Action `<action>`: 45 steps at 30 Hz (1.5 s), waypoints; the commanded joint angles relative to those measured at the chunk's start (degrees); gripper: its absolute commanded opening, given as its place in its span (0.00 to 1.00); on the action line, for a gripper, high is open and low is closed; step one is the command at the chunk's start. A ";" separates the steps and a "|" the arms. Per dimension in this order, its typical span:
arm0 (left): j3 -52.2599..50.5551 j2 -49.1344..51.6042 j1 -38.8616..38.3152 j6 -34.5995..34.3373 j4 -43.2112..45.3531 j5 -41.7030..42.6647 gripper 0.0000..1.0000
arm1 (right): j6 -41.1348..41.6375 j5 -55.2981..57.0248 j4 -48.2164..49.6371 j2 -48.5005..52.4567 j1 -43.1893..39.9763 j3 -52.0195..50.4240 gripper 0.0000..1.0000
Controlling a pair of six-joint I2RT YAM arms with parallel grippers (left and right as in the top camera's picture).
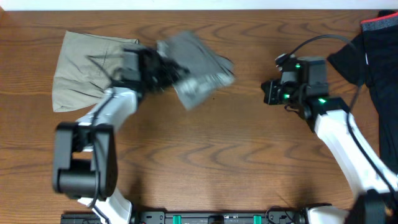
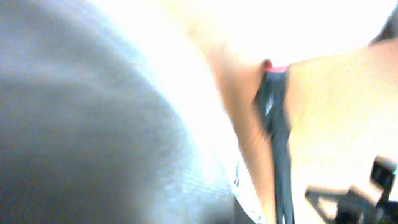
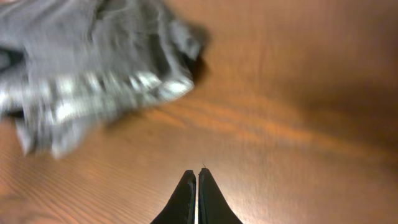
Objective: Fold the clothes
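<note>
Grey garment point(image 2: 93, 124), blurred, against left gripper point(image 1: 160, 70), finger state unreadable; right gripper point(image 3: 197, 175) fingers pressed together, empty, over table point(image 3: 298, 93).

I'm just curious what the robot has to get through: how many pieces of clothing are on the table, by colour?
Beige garment: 1
Grey garment: 1
Black garment, red trim: 1
Total: 3
</note>
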 commanded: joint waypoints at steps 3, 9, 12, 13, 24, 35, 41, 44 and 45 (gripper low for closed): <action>5.16 -2.78 7.37 -5.22 11.82 3.82 0.06 | 0.94 0.11 -0.74 -3.50 -0.37 0.17 0.03; 6.56 -2.78 16.96 1.22 11.02 3.91 0.06 | 0.87 0.13 -4.85 -3.48 -0.37 0.17 0.02; 6.56 -2.78 21.62 7.08 7.93 3.87 0.06 | 0.90 0.11 -5.57 -3.48 -0.37 0.17 0.02; 6.56 -2.78 23.02 9.18 7.56 3.85 0.06 | 0.90 0.11 -5.68 -3.48 -0.37 0.17 0.02; 6.49 -1.29 30.38 17.18 -9.05 -0.50 0.06 | 0.92 -0.33 -5.70 -3.48 -0.26 0.17 0.01; 6.05 -1.84 30.27 9.18 -1.36 2.36 0.06 | 0.92 -0.33 -6.10 -3.50 -0.26 0.17 0.01; 7.58 -1.81 29.33 -4.52 22.43 3.26 0.06 | 0.92 -0.33 -6.23 -3.50 -0.26 0.17 0.01; 8.26 -1.55 29.11 -3.72 22.40 -0.09 0.06 | 0.92 -0.33 -6.27 -3.50 -0.26 0.17 0.01; 8.26 -1.20 28.92 -2.01 22.40 -1.14 0.06 | 0.92 -0.33 -6.27 -3.50 -0.24 0.17 0.02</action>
